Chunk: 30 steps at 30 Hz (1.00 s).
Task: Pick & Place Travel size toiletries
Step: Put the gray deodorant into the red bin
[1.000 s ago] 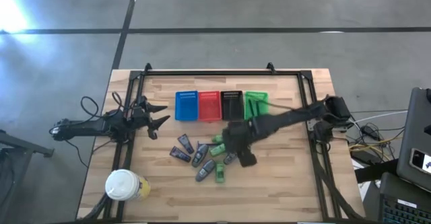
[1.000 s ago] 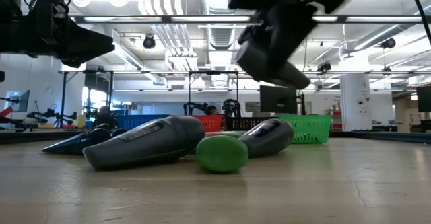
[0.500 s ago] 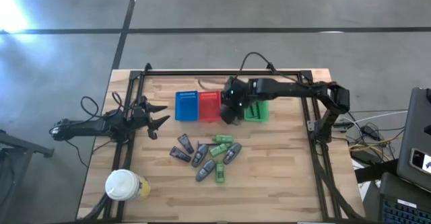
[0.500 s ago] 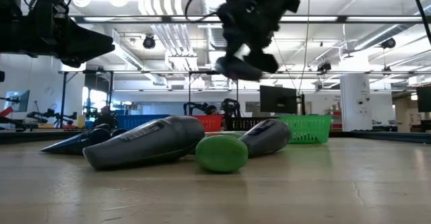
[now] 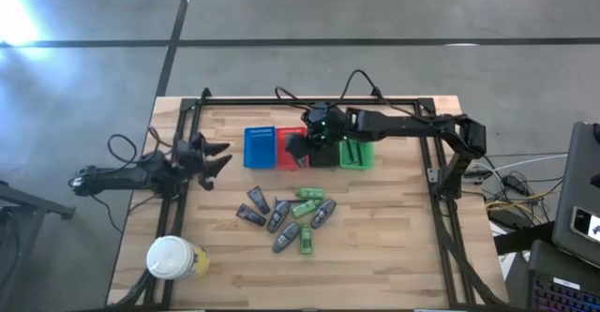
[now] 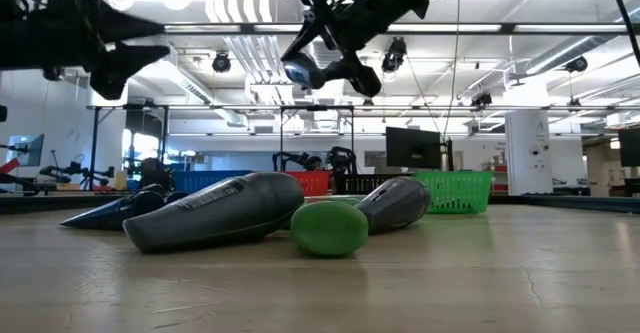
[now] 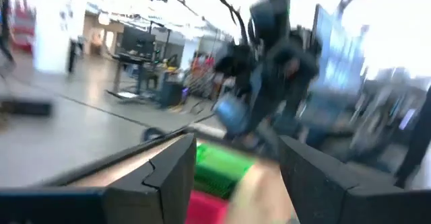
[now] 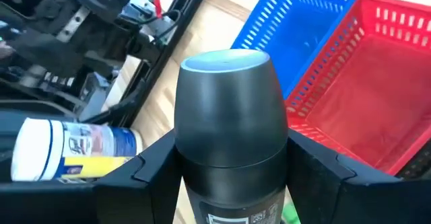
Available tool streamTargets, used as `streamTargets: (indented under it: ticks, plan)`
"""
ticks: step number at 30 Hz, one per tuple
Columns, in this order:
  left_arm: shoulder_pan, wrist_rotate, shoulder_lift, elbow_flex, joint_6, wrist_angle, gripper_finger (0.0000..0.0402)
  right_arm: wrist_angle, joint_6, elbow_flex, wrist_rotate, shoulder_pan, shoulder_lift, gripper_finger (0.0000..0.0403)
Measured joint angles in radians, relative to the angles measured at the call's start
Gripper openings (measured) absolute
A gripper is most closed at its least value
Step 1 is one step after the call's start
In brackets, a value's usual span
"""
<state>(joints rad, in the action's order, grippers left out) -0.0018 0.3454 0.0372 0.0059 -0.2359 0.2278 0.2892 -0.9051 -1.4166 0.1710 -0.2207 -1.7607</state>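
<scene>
My right gripper [image 5: 298, 147] hangs over the red basket [image 5: 289, 136], shut on a grey tube [image 8: 229, 116]; the low view shows the gripper [image 6: 325, 58] high above the table. The other toiletries, grey, green and dark tubes [image 5: 286, 218], lie in a loose pile on the table's middle, and the low view shows a grey tube [image 6: 215, 211] and a green one [image 6: 328, 229] lying on their sides. My left gripper [image 5: 211, 155] waits open at the table's left edge. My right gripper pinches the grey tube's body [image 8: 195, 167] between its two fingers [image 8: 145, 177], and the rounded cap end [image 8: 225, 62] sticks out past the fingertips. The fingers come slanting down from the table's right. The tube is lifted clear, cap end tilted down [image 6: 298, 71] over the red basket.
Four small baskets stand in a row near the far edge: blue [image 5: 260, 147], red, black [image 5: 324, 155], green [image 5: 356, 153]. A white-lidded cup [image 5: 171, 258] lies at the near left corner. Bare wood lies near and right of the pile.
My right gripper, carrying the grey tube, has risen from over the pile, swung toward the far edge over the basket row, then moved left to above the red basket. My left gripper has risen slightly. The pile has stayed put.
</scene>
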Motion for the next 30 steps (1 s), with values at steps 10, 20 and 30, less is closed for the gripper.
streamTargets:
  ticks: [10,20,30]
  plan:
    - [0.0,0.417,0.001,0.0,-0.386,0.094,0.0212,-0.101,-0.07,0.012,-0.098,-0.003,0.0,0.0205]
    - [0.008,0.064,0.096,0.0,-0.57,0.102,0.0212,-0.134,-0.049,0.015,-0.065,-0.005,-0.024,0.0205]
    - [0.019,0.029,0.415,0.128,-0.622,0.098,0.0216,-0.243,-0.02,0.015,0.014,-0.037,-0.07,0.0205]
